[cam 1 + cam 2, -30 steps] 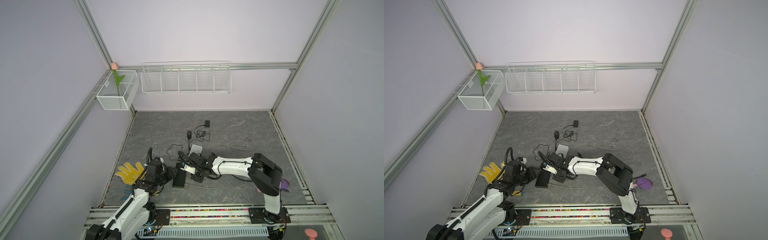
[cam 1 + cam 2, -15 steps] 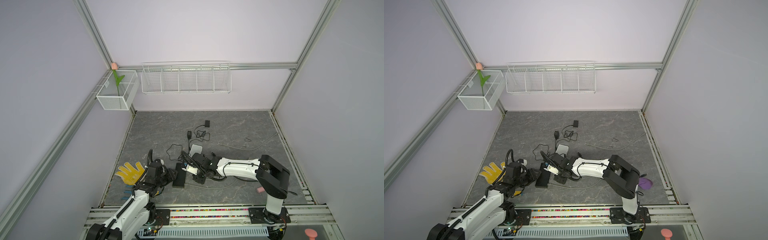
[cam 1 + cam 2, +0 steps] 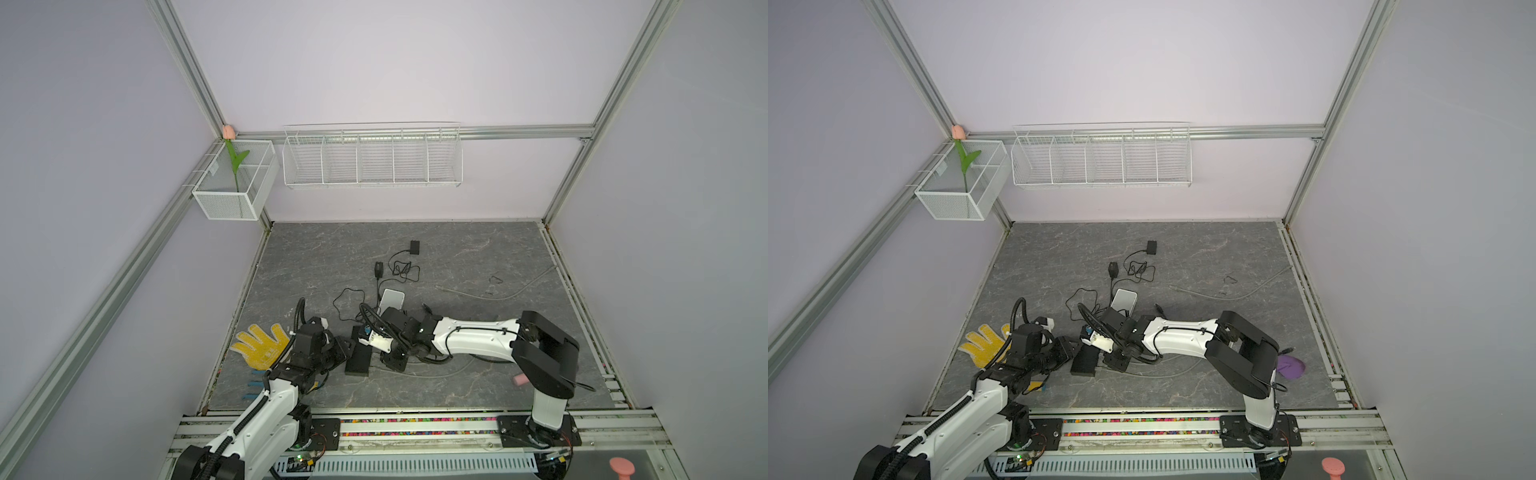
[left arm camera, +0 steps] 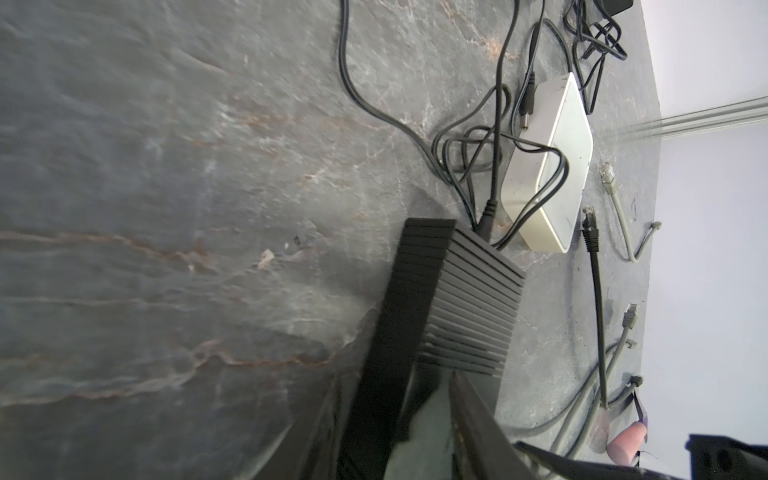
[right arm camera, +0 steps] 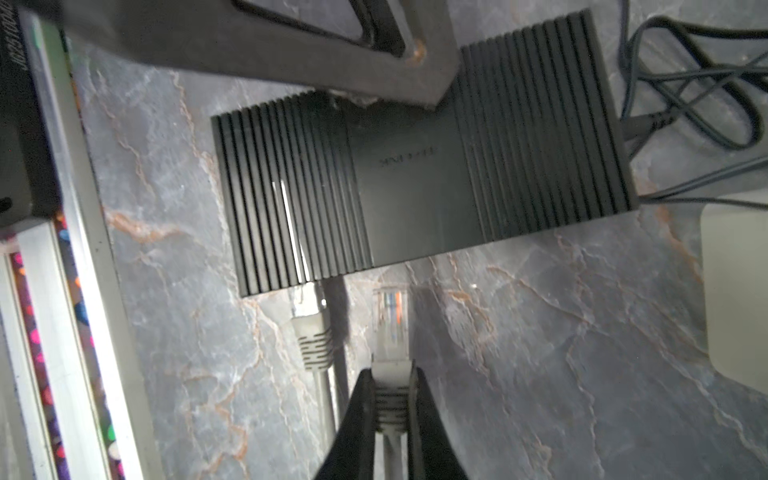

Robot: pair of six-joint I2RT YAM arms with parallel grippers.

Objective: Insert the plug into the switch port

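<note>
The right gripper [image 5: 390, 378] pinches the grey boot of the plug [image 5: 388, 320]. The plug's clear tip points at a long edge of the switch [image 5: 415, 178] on the mat, near it but not touching, just beside a second plug [image 5: 312, 336] that meets that edge. The left gripper [image 3: 347, 353] sits at the switch's opposite side, fingers partly spread, though I cannot tell whether they press it.
</note>
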